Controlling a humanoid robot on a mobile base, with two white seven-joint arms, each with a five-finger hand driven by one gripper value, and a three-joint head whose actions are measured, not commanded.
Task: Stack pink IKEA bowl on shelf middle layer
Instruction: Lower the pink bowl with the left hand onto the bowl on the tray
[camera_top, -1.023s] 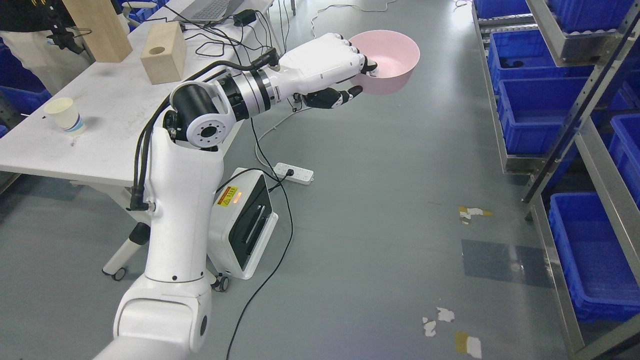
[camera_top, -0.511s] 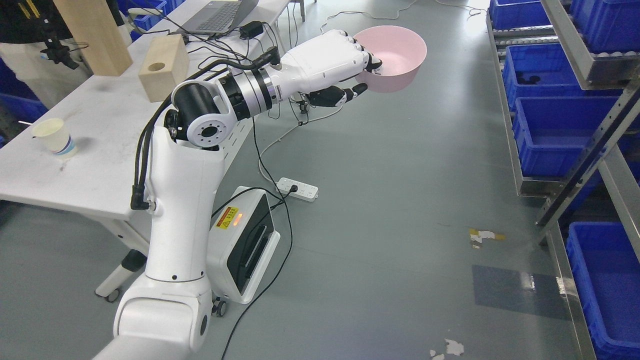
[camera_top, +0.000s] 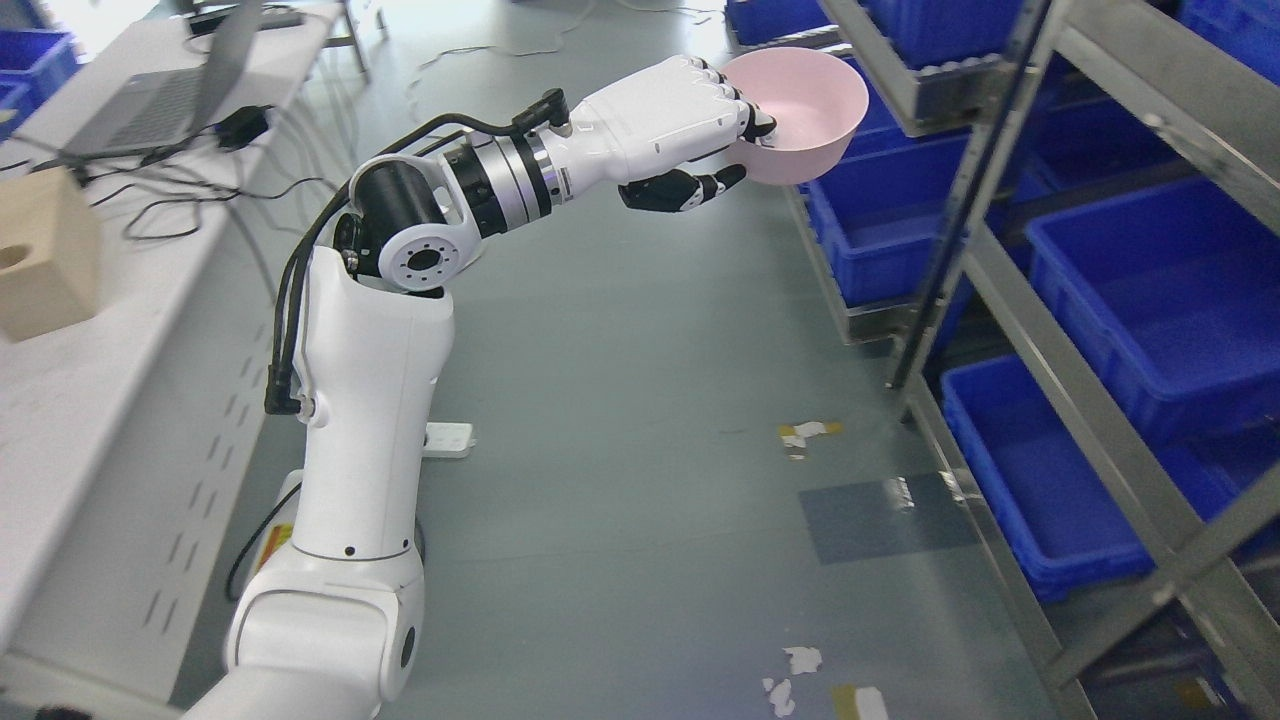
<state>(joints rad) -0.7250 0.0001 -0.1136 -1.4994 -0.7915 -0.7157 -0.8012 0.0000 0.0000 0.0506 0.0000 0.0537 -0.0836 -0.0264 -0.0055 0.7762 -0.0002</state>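
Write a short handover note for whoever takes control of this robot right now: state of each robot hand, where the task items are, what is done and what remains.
Left robot hand: shut on the rim of the round pink plastic bowl, held upright in the air, fingers over the rim and thumb underneath.
Right robot hand: not in view.
Bowl: over the aisle, still short of the grey metal shelf rack holding blue plastic bins, not yet on any layer.
Done: bowl picked up and being carried toward the rack.
Left: find the middle layer, set the bowl there on the stack, release. No other bowls are visible yet.
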